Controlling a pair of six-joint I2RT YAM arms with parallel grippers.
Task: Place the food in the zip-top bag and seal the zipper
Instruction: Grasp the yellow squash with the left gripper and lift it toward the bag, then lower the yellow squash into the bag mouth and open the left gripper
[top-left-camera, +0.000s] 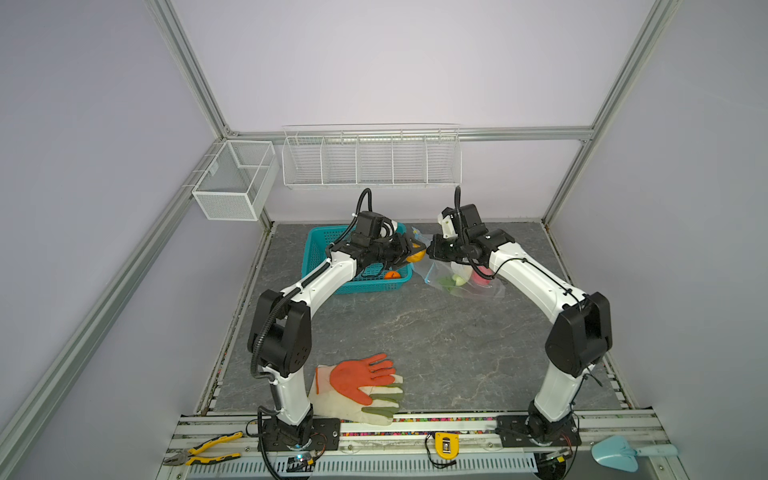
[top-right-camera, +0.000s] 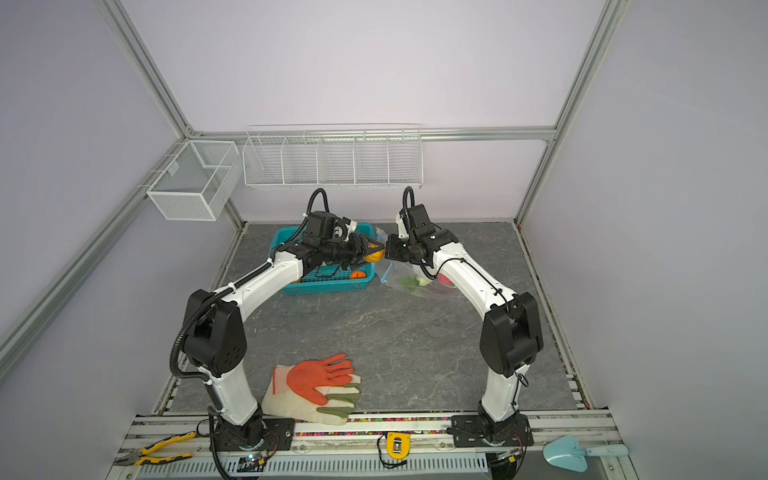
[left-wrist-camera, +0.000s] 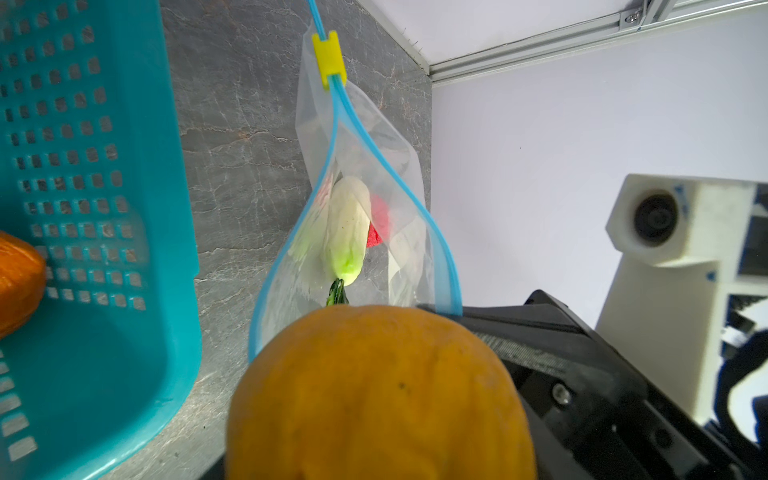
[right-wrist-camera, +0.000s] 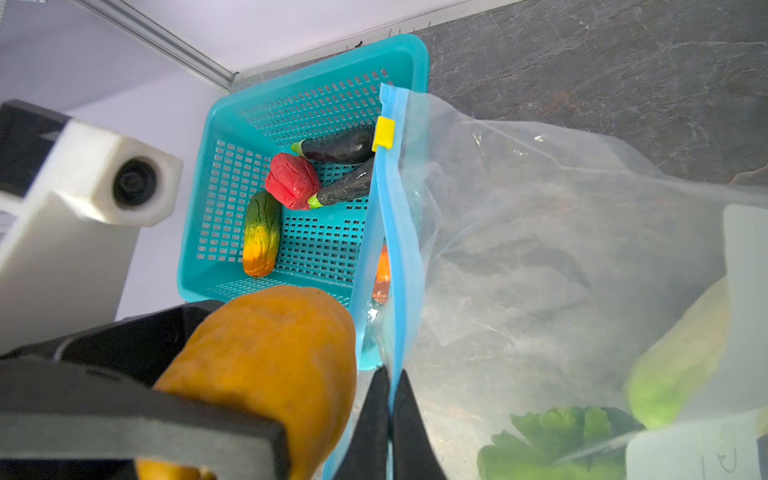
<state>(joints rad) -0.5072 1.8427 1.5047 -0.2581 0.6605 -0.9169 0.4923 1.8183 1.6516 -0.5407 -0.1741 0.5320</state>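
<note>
My left gripper (top-left-camera: 414, 252) is shut on a round orange-yellow piece of food (left-wrist-camera: 374, 395), held just in front of the open mouth of the zip-top bag (left-wrist-camera: 399, 166). My right gripper (right-wrist-camera: 390, 376) is shut on one side of the light blue zipper (right-wrist-camera: 399, 249) and holds that edge up. The yellow slider (left-wrist-camera: 329, 60) sits at the far end of the zipper. Inside the bag lie a white-green piece (left-wrist-camera: 347, 228), a red piece (left-wrist-camera: 380, 224) and a green leafy piece (right-wrist-camera: 561, 440). In both top views the two grippers nearly meet beside the bag (top-left-camera: 478, 289).
The teal basket (top-left-camera: 374, 286) stands left of the bag and holds a red piece (right-wrist-camera: 292, 180), a green-yellow piece (right-wrist-camera: 261, 232), two dark pieces (right-wrist-camera: 336, 145) and an orange one (top-left-camera: 392, 274). Work gloves (top-left-camera: 361, 386) lie at the table's front. Wire baskets (top-left-camera: 370, 162) hang on the back wall.
</note>
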